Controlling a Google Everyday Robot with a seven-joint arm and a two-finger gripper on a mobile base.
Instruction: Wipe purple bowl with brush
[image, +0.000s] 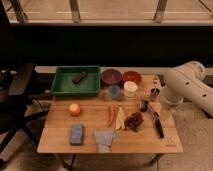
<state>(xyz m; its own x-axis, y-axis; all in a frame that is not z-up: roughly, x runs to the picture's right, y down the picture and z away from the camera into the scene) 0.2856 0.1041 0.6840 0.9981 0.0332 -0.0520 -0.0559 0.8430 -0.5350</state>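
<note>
Black-handled brush (158, 126) lies just beside the hand (148, 106).

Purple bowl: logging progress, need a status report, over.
Hand open, right side of table, by the brush's far end. Brush flat on table, not held. Purple bowl at back, white cup between.

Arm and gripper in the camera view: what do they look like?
The arm is glossy white, made of thick rounded segments with bulbous joints; no cables or markings show. Its gripper is pale white and rounded, over the right edge of the light wooden slatted table, near the long slim black-handled brush.
</note>
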